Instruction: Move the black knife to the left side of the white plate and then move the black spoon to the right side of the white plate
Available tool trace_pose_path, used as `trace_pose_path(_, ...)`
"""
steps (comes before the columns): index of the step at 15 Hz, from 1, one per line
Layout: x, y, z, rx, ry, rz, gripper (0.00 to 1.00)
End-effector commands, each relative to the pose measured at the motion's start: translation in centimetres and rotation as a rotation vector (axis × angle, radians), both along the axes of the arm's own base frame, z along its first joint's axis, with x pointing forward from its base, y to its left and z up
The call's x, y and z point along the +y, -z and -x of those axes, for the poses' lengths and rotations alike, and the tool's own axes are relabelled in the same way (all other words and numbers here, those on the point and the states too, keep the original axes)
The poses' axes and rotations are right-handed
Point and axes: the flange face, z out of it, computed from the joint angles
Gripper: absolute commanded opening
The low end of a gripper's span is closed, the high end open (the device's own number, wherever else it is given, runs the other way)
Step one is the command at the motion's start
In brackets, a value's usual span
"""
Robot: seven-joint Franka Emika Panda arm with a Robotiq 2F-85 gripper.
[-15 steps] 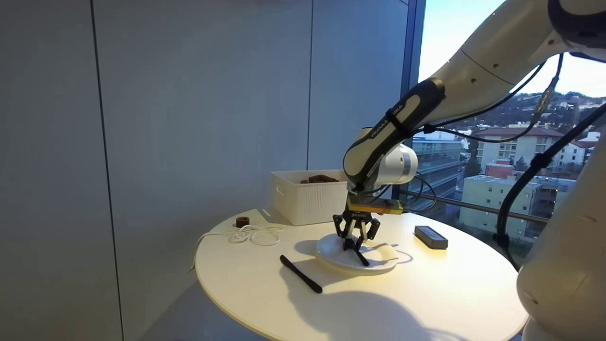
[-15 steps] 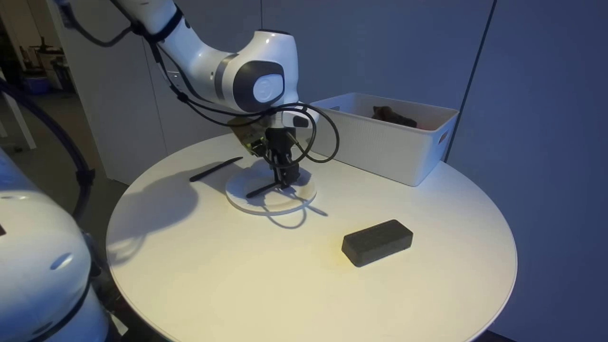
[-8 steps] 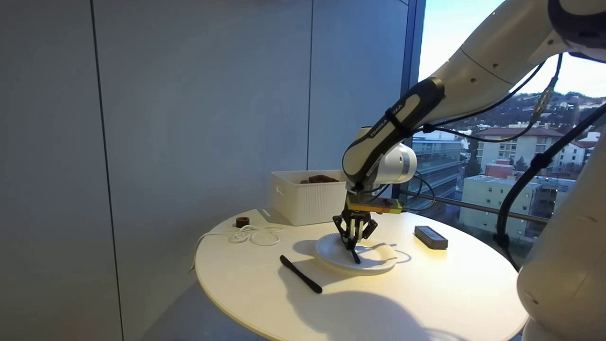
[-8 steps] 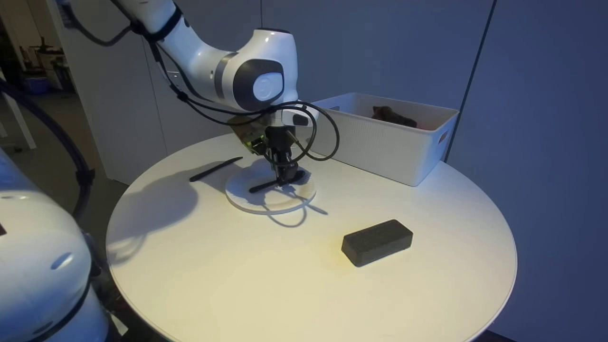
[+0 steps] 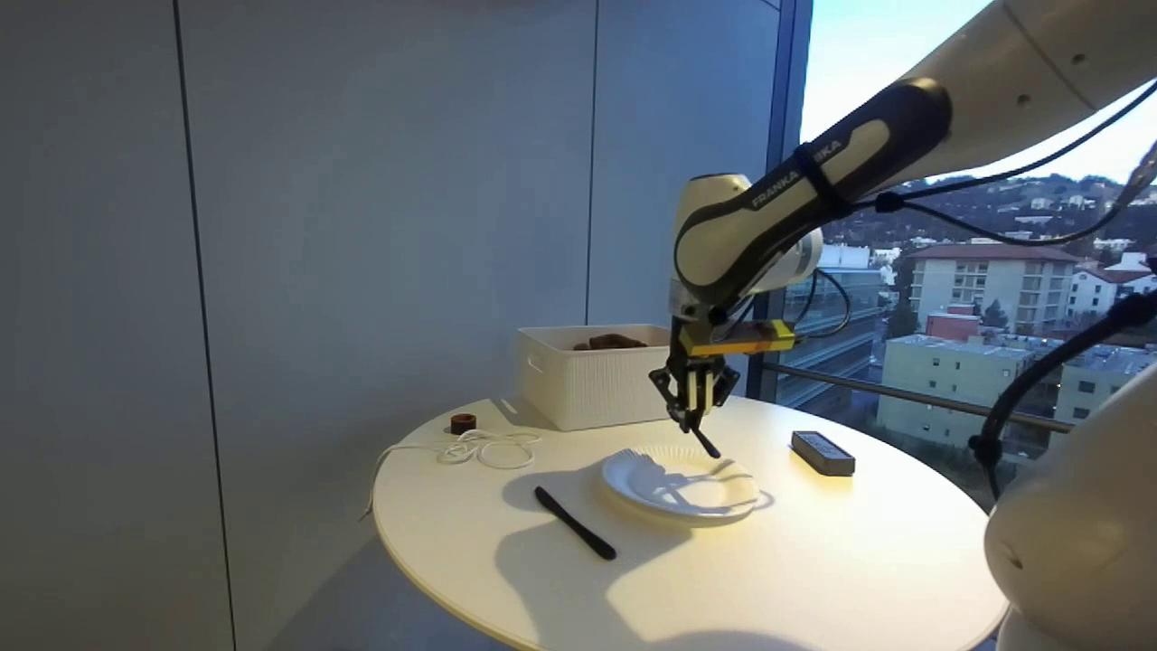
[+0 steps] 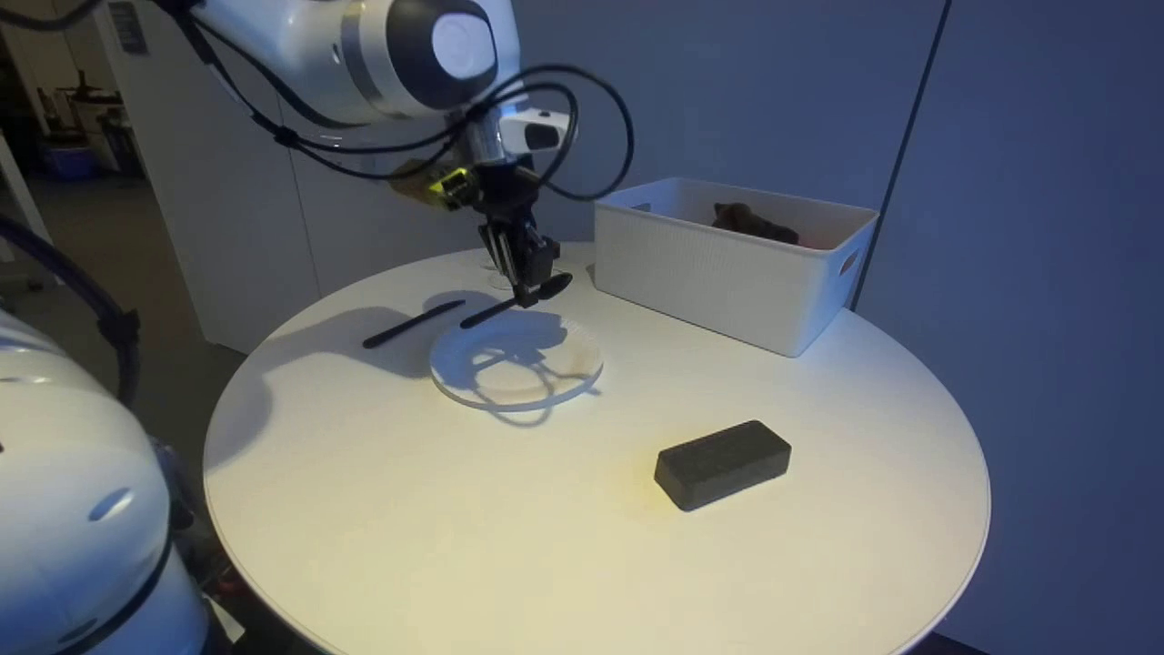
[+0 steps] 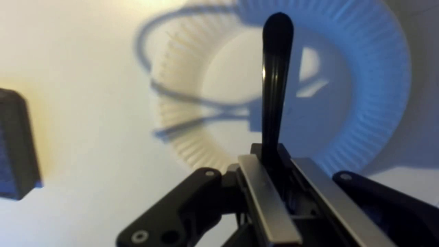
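The white plate (image 5: 737, 504) lies on the round table and also shows in an exterior view (image 6: 582, 368) and the wrist view (image 7: 380, 75). The black knife (image 5: 576, 524) lies flat on the table beside the plate, not touching it; it also shows in an exterior view (image 6: 414, 325). My gripper (image 5: 691, 423) is shut on the black spoon (image 6: 491, 312) near its middle and holds it above the plate. The spoon's wider end sticks out past the fingers (image 6: 527, 298). In the wrist view the spoon's handle (image 7: 274, 75) points away from the fingertips (image 7: 271, 152).
A black rectangular block (image 6: 723, 464) lies on the table on the far side of the plate from the knife. A white box (image 6: 709, 273) with brown things in it stands at the table's edge. A white cable (image 5: 488, 448) and a small dark roll (image 5: 463, 423) lie near it.
The gripper closed on the spoon at the plate, then rose with it. The spoon is now lifted off the plate. The knife, plate and block have not moved.
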Motion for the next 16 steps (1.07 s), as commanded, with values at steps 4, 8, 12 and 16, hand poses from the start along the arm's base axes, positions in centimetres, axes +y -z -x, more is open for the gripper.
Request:
trace_pose_path(4,-4.9,-5.9,5.3,0.006,0.16,0.176,0.07)
trace_pose_path(8,-7.5,-3.0,4.2,0.01,0.175,0.126,0.07)
trace_pose_path(12,-10.3,1.1,3.3,0.057,0.207,0.107,0.07)
trace_pose_path(16,-12.5,4.5,2.6,0.106,0.213,0.101,0.07)
